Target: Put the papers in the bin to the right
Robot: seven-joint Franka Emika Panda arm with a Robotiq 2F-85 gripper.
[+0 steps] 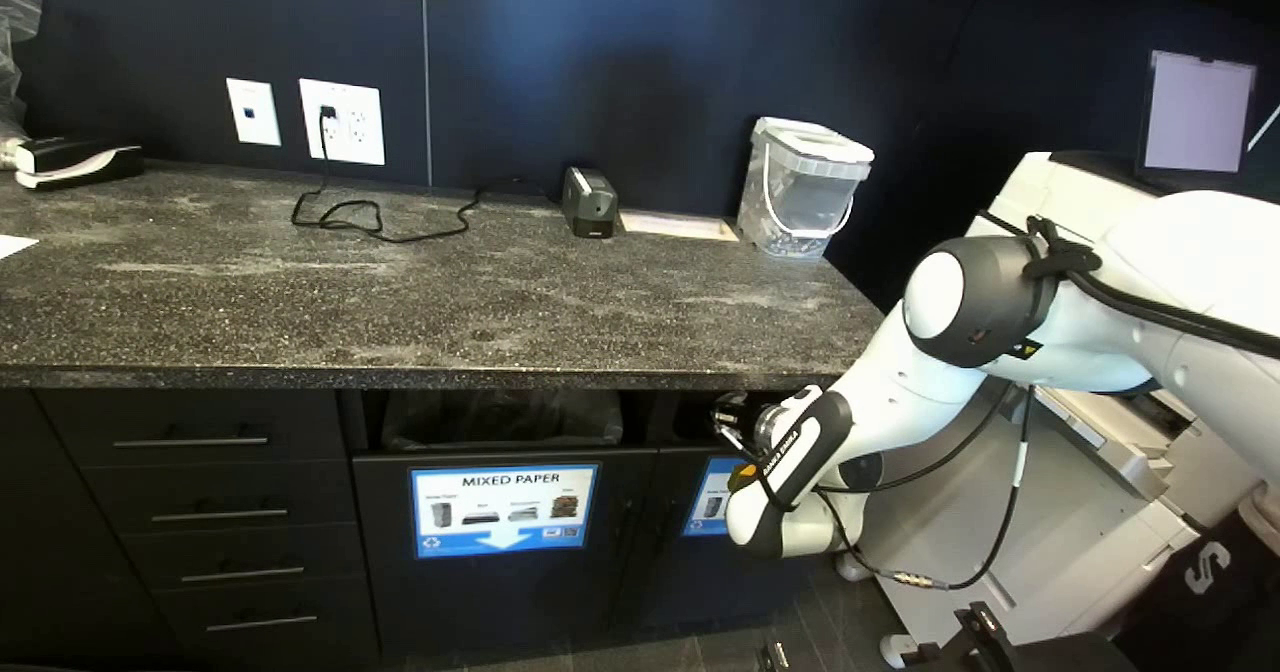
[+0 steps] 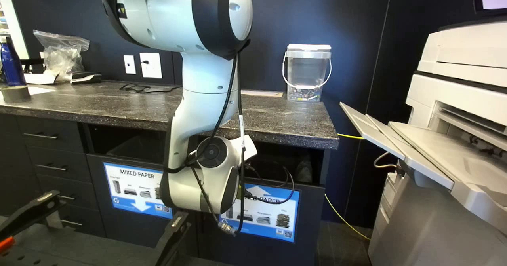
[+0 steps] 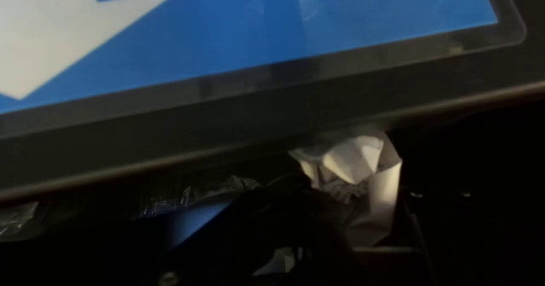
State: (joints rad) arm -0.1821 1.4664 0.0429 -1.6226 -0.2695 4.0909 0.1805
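One crumpled white paper wad (image 3: 362,171) shows in your wrist view, right at the lip of the right-hand bin (image 2: 283,154); contact with the lip I can't confirm. That view is upside down: blue label (image 3: 298,35) with its white arrow fills the top, dark opening below. Your gripper (image 1: 728,418) is at that bin's opening in an exterior view, arm (image 1: 910,382) extending from the right of the frame, wrist below the counter (image 1: 480,302) edge. Fingers: slightly apart, but black on black, so I can't tell whether they're pinching the wad; a dark shape does overlap the wad's edge. Smaller pale piece (image 3: 276,262) sits lower in your wrist view, too dim to identify, and clear crinkled plastic (image 3: 183,196) runs along the lip. Left-hand bin (image 1: 505,452) is just beside, plastic liner (image 1: 505,417) showing, MIXED PAPER sign (image 1: 503,510) on its front. Up on the counter you've got a lidded clear bucket (image 1: 800,192) near the right end, a small dark device (image 1: 590,202) left of it, and a black cord (image 1: 380,235) running to a wall outlet (image 1: 342,122). Copier (image 2: 451,171) is right of the counter in both exterior views.
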